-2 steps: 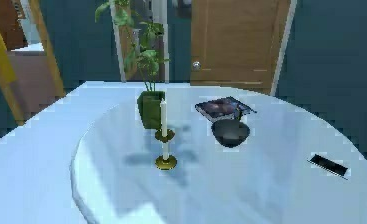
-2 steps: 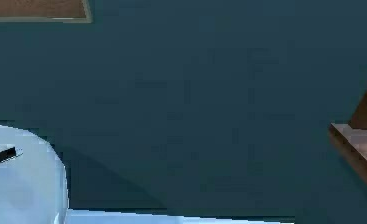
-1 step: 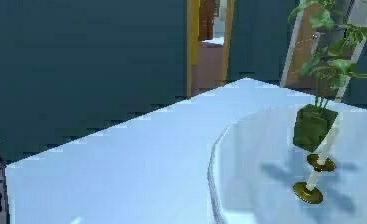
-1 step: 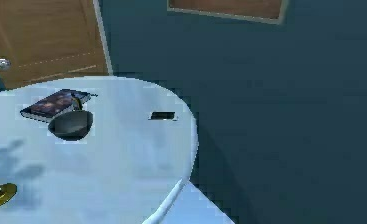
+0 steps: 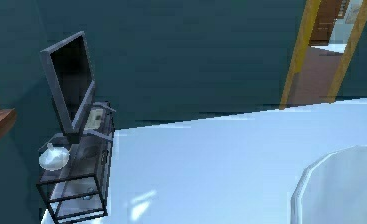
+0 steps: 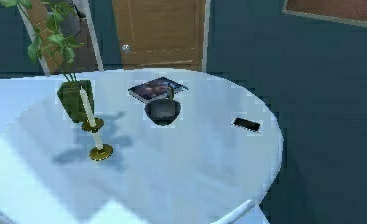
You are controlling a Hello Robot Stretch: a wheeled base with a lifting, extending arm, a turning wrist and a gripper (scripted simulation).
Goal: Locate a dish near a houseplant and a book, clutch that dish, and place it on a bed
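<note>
pale round table (image 6: 191, 178) close below, dark dish (image 6: 164, 111) past its middle
the fingers' state cannot be told. the dish sits just in front of the book (image 6: 156, 89), perhaps touching it, with the houseplant (image 6: 67, 95) off to the arm side view's left, so it fits the task's cue. a candle (image 6: 98, 138) in a tall holder stands on that side, and a careless reach might knock it. a small dark flat thing (image 6: 247, 124) lies to the right. ahead, a television (image 5: 71, 75) on its stand (image 5: 83, 168).
</note>
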